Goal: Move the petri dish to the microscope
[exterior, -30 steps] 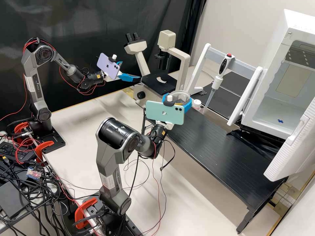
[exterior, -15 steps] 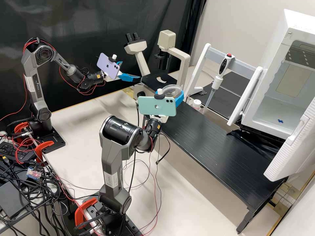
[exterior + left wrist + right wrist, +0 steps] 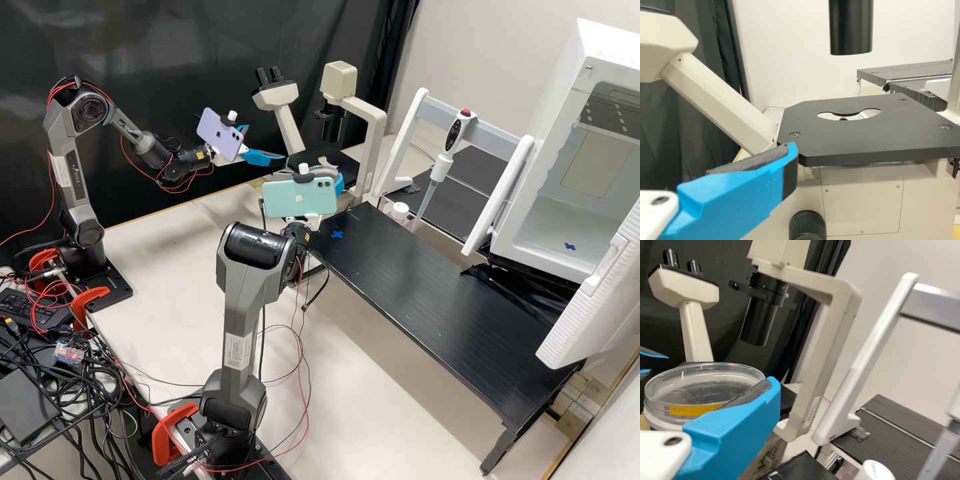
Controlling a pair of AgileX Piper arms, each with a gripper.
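So the right gripper (image 3: 312,172) pinches the petri dish (image 3: 700,409) near the microscope stage's edge (image 3: 870,158); left gripper (image 3: 267,143), jaws spread.

Clear round petri dish (image 3: 702,388), yellow label (image 3: 690,410), held in right gripper (image 3: 340,184), near upright cream microscope (image 3: 377,133), black stage (image 3: 860,135)

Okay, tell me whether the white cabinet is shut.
No, the high view shows the white cabinet standing open, a blue cross visible inside.
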